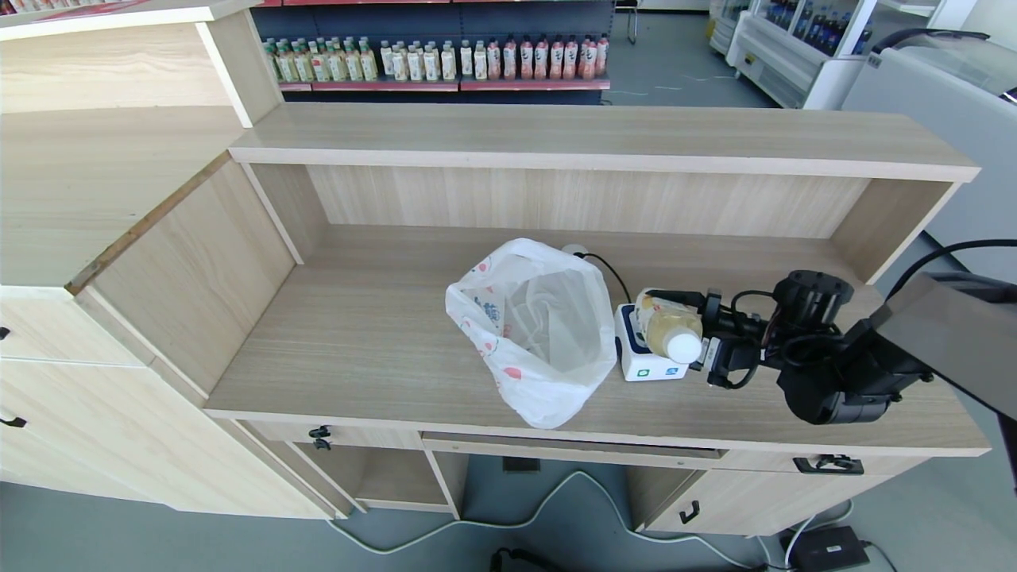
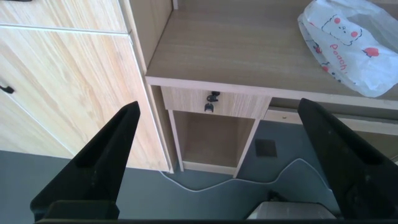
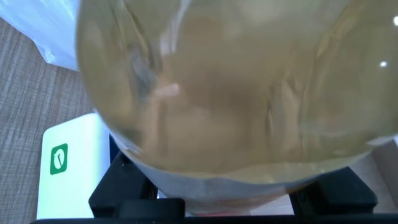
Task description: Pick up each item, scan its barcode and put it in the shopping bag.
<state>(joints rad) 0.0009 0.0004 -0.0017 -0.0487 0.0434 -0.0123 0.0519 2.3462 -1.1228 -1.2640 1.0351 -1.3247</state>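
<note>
My right gripper [image 1: 690, 330] is shut on a bottle [image 1: 670, 330] of pale yellow drink with a white cap, held lying sideways just above the white scanner box [image 1: 645, 361]. In the right wrist view the bottle [image 3: 236, 87] looms close, with the scanner [image 3: 68, 174] underneath. The white shopping bag [image 1: 536, 330] with red print stands open on the counter, directly left of the scanner. My left gripper [image 2: 221, 162] hangs open above and in front of the counter's left end, with the bag [image 2: 348, 43] far off on the countertop.
The wooden counter [image 1: 365, 342] has a raised back shelf [image 1: 604, 139] and side walls. A black cable [image 1: 608, 270] runs behind the bag to the scanner. Drawers and an open cubby [image 2: 211, 137] sit under the counter edge. Shelves of bottles [image 1: 437, 59] stand far behind.
</note>
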